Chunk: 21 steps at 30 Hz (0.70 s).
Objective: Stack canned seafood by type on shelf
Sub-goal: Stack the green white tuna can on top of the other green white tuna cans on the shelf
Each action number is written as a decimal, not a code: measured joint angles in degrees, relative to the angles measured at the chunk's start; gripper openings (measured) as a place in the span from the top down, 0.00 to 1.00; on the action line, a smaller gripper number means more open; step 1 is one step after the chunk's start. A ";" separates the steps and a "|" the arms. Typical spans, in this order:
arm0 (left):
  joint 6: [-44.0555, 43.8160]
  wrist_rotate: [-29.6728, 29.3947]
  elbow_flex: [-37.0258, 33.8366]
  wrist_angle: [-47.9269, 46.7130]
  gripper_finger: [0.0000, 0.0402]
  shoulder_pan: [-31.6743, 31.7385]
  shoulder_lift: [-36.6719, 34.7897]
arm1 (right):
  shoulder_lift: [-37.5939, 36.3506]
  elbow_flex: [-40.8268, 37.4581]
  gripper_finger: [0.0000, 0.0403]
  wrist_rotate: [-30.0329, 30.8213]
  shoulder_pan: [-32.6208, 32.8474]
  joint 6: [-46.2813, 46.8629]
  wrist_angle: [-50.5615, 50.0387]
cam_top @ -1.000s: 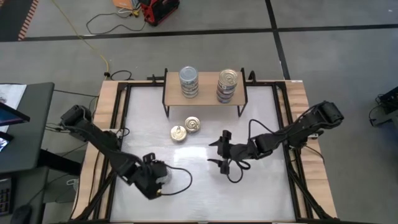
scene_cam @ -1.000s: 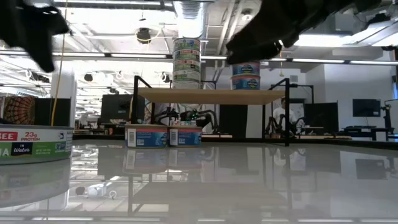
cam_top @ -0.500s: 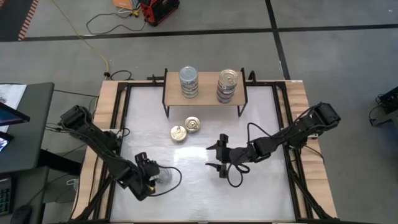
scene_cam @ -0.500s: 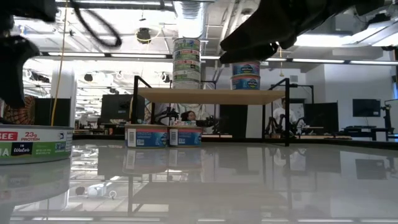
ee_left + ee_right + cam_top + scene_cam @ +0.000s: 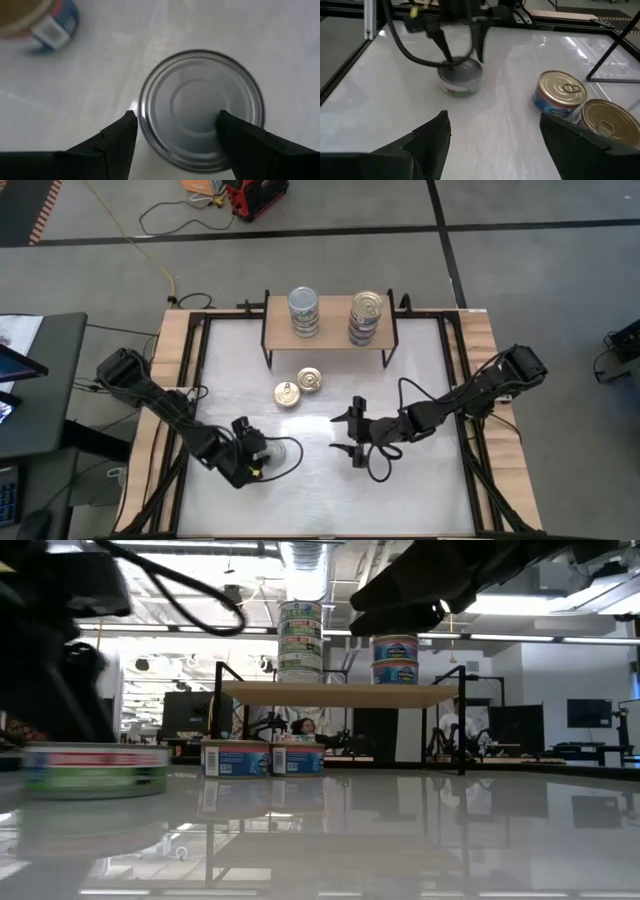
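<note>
Left claw (image 5: pixel 175 125) astride silver-lidded tin (image 5: pixel 201 130).

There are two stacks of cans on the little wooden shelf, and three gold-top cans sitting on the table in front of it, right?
Not quite. Only two gold-top cans sit in front of the shelf, as the high view shows. The two stacks on the shelf are right. The table's third can is a silver-lidded tin by the left gripper.

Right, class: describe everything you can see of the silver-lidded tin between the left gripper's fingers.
The silver-lidded tin is short, round and metal, with a plain ridged grey lid without a pull tab and a green-and-white label. It stands upright on the white tabletop, near the front left. The left gripper straddles it, one finger on each side, jaws open; contact is unclear.
</note>
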 joint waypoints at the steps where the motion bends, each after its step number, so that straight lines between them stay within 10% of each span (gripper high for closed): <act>1: 1.70 -0.62 -0.25 1.53 0.36 0.93 0.01 | 0.00 0.00 0.18 -0.02 0.00 -0.02 0.23; 15: 28.14 -1.93 2.10 15.91 0.36 12.68 -0.96 | -0.37 0.00 0.18 -0.02 2.60 -10.91 -2.57; 21: 24.99 6.32 5.22 12.50 0.36 12.68 -3.72 | -0.37 0.00 0.18 -0.15 3.79 -11.59 -2.64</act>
